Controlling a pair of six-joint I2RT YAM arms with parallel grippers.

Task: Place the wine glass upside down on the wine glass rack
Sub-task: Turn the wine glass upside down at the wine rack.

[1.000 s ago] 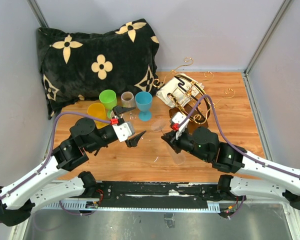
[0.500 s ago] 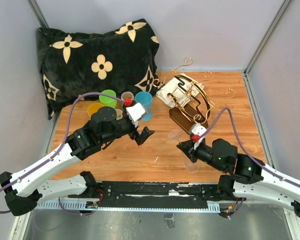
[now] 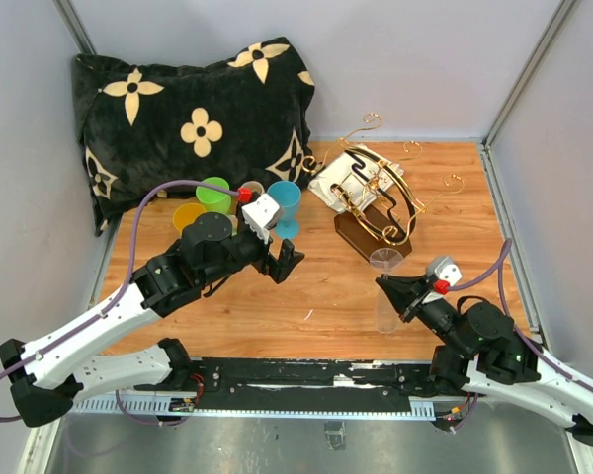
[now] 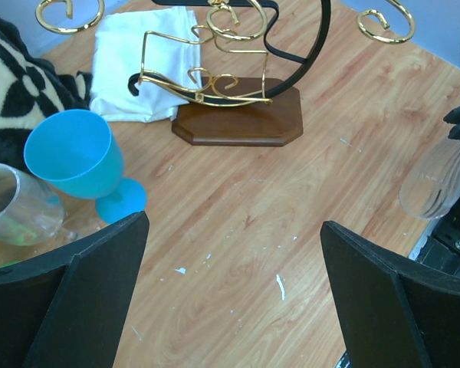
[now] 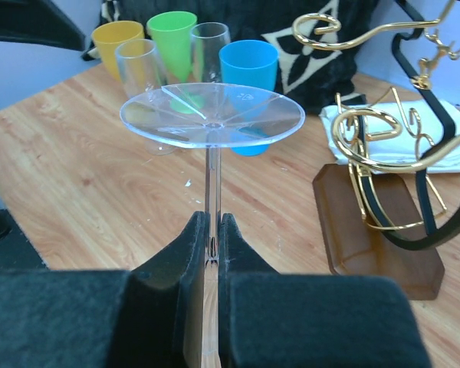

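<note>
The right claw (image 5: 212,247) was clamped on the stem of the wine glass (image 5: 212,115), which was upside down, its flat foot on top and its bowl below. In the top view the glass (image 3: 386,296) was at about 6 o'clock of the wine glass rack (image 3: 381,202), near it but not touching. The rack stood on the wooden bench (image 3: 227,306). The left claw (image 3: 282,265) hung with its jaws wide apart and nothing between them, at 9 o'clock of the glass. A blue cup (image 3: 285,205) stood at 9 o'clock of the rack.
</note>
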